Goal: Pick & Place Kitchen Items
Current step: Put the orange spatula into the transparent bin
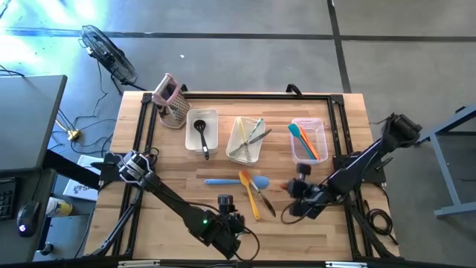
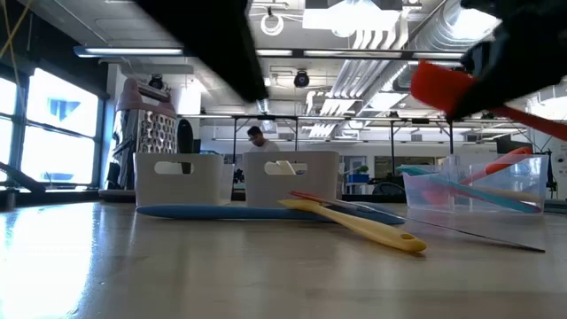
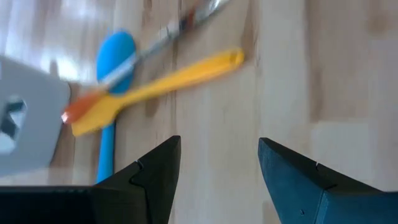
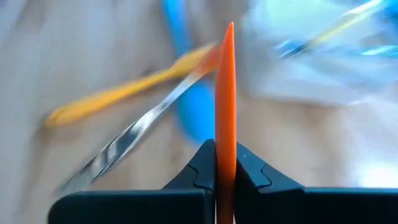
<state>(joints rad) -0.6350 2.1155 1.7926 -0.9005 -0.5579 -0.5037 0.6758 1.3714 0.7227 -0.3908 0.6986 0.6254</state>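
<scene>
My right gripper (image 1: 294, 187) is shut on a red spatula (image 2: 440, 84) and holds it above the table's right half. On the table near the middle lie a blue spatula (image 1: 223, 181), a yellow spatula (image 1: 251, 196) and a slim metal utensil (image 1: 265, 202), crossing each other. My left gripper (image 1: 225, 202) hangs open over bare wood just on the near side of them; in the left wrist view its fingers (image 3: 155, 171) stand wide apart with nothing between them. My right gripper pinches the red spatula between its two fingers, which lie on its flat faces (image 4: 224, 146); the wrist view shows it edge-on. The fingers slant down from the right. The head (image 2: 434, 81) juts out on one side and the handle (image 2: 539, 124) on the other, clear of the table.
Three bins stand in a row at the far side: one with a black ladle (image 1: 202, 132), one with metal utensils (image 1: 248, 138), one with teal and orange spatulas (image 1: 309, 140). A box grater (image 1: 172, 103) stands at the far left. Bare wood lies along the near edge.
</scene>
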